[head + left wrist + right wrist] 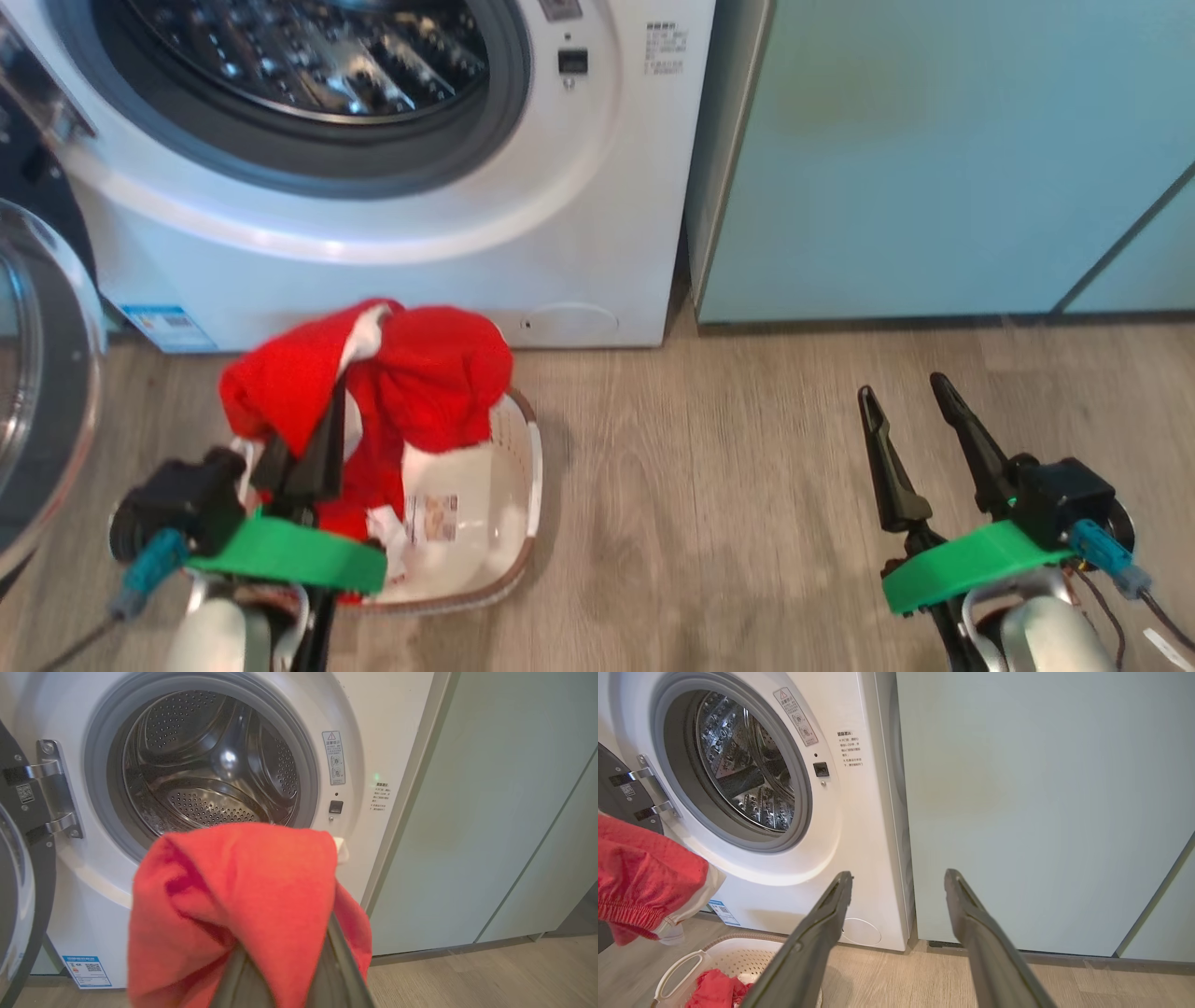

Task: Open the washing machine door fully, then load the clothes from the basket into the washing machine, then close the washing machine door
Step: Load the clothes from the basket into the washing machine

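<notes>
Holding the red clothes [420,383] clenched in your left claw [317,448], lift clear of the basket [534,467], then feed deep into the drum [210,774]; right claw [901,385] spread, idle.

At centre left of the head view, the clothes [429,383] are bright red with white pieces; the basket [534,467] is white and perforated, with a brown rim. The washing machine [597,233] is white, with a grey gasket [504,103], a steel drum [317,56] dotted with holes and a blue sticker [168,327]. The cabinets [934,159] are pale teal, the floor [728,485] grey-brown wood grain.
</notes>
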### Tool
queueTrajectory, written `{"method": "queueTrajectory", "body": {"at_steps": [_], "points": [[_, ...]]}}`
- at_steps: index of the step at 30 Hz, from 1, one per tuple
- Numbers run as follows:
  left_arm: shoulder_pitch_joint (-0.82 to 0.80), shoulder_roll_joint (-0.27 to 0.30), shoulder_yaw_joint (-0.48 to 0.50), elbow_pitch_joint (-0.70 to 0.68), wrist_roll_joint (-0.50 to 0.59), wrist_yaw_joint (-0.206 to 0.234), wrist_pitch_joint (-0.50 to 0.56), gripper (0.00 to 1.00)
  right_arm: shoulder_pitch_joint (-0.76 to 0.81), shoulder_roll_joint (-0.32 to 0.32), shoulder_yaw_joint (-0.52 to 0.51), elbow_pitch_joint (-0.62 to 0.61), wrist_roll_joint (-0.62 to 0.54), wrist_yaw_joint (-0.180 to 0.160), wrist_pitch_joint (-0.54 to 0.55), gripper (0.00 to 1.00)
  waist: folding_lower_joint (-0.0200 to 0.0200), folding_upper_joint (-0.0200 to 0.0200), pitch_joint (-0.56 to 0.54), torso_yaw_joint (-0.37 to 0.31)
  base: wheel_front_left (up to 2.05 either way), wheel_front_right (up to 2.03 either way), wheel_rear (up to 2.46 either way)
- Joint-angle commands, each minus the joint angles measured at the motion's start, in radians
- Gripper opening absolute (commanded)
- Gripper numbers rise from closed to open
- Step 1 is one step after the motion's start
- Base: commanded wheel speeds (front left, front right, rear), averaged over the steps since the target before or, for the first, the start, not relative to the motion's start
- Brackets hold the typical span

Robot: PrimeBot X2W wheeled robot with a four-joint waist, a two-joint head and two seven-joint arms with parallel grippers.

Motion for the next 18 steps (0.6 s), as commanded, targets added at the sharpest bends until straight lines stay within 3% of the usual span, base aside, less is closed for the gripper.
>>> {"method": "queueTrajectory", "body": {"at_steps": [1, 13, 18], "points": [[-0.075, 0.001, 0.035, -0.035, 0.0, -0.002, -0.013, 0.0, -0.045, -0.003, 0.021, -0.041, -0.001, 0.0, -0.009, 1.0, 0.0001, -0.0001, 0.046, -0.012, 0.0, 0.0, 0.0], [-0.362, 0.013, 0.111, -0.021, 0.086, -0.004, -0.013, 0.0, -0.133, -0.003, 0.035, -0.064, 0.009, 0.0, -0.009, 1.0, 0.0001, -0.0001, 0.302, -0.079, 0.0, 0.0, 0.0], [-0.541, 0.092, 0.157, 0.047, 0.087, -0.004, -0.013, 0.0, -0.173, -0.003, 0.053, -0.07, 0.033, 0.0, -0.009, 1.0, 0.0001, -0.0001, 0.399, -0.121, 0.0, 0.0, 0.0]]}}
